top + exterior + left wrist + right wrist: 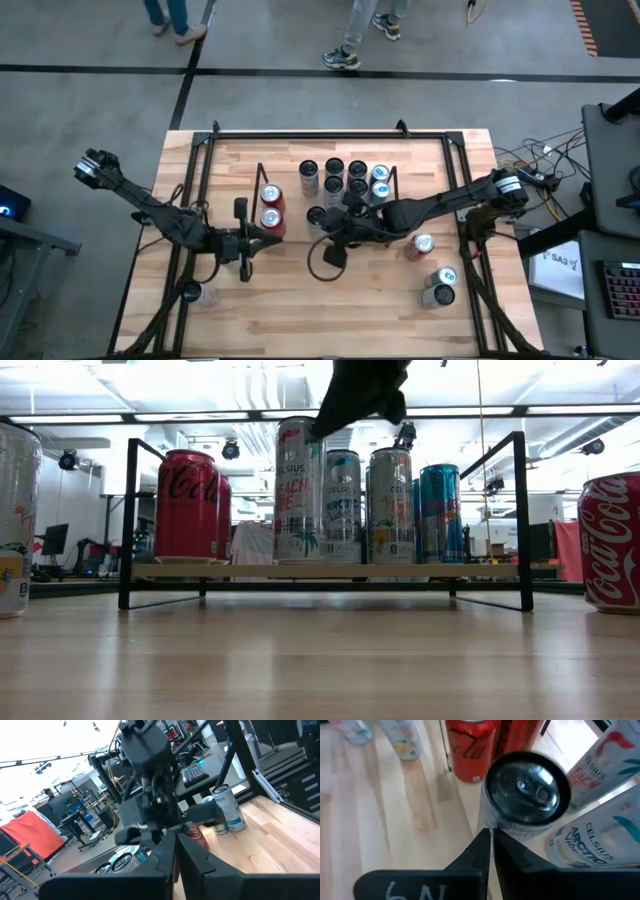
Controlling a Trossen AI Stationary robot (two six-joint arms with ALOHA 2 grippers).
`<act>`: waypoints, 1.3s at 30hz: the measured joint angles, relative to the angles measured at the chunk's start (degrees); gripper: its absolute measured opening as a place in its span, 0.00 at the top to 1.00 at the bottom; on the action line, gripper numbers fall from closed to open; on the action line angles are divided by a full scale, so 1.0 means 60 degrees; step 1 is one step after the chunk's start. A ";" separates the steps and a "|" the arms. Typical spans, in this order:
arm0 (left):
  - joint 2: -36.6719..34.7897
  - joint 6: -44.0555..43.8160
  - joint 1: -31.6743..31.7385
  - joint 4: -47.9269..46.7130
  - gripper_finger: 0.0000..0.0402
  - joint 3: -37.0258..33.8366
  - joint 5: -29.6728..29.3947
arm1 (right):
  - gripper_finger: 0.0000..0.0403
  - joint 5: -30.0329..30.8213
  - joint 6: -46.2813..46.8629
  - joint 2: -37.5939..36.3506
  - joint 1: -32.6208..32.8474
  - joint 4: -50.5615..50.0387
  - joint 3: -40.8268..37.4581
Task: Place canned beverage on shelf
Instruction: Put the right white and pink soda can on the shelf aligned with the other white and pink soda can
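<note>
The shelf (394, 190) stands mid-table toward the far edge, with its wood base (330, 572) showing in the low view. It carries two red cola cans (270, 206) at its left end and several tall cans (345, 178) to the right. A tall light can with a dark top (527, 787) stands upright at the shelf's front (316, 216). My right gripper (490, 836) is shut, slanting down, with its tips beside this can's wall. My left gripper (276, 238) is shut and level, empty, just in front of the red cans (176, 847). My right gripper's shut fingertips (482, 840) stand at the dark-topped can's side wall (488, 822), a little below its rim, coming slanting down from the table's right. I cannot tell whether they touch it. The can stands upright.
On the table's right stand a red cola can (420, 245) and two more cans (441, 285). Another can (200, 293) stands near the left front. A black tubular frame (330, 135) runs around the table. People's legs show beyond the far edge.
</note>
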 joint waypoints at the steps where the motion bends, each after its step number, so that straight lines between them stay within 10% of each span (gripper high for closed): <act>1: 0.0000 0.0000 0.0000 -0.0001 1.00 0.0000 -0.0001 | 0.97 0.0003 0.0000 0.0055 -0.0045 -0.0013 0.0000; 39: 0.0000 0.0113 0.0000 -0.0018 1.00 0.0018 -0.0007 | 0.97 0.1242 -0.1209 0.0455 -0.0559 0.1416 0.0004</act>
